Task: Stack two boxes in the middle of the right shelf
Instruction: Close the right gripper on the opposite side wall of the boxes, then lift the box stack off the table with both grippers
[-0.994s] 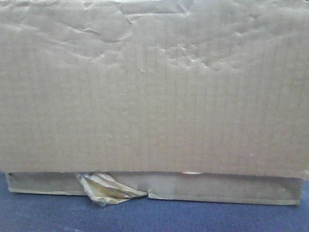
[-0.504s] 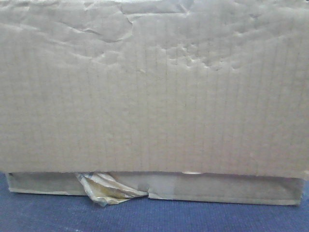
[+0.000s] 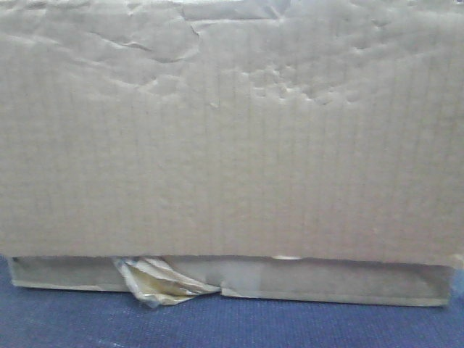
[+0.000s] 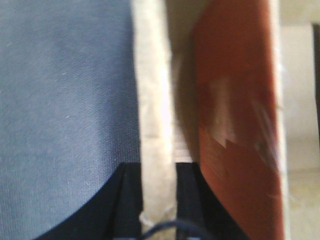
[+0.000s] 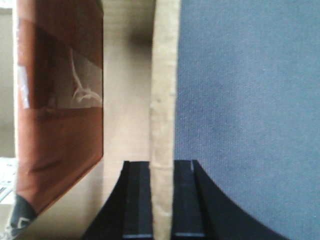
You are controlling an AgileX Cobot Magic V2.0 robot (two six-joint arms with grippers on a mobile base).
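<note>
While box point(image 3: 232, 130) fills front view | left claw point(image 4: 159, 169), right claw point(image 5: 161, 166) clamp its edges

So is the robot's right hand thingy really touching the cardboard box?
Touching. The right wrist view shows the right gripper with both black fingers pressed flat against the box wall, no gap.
</note>
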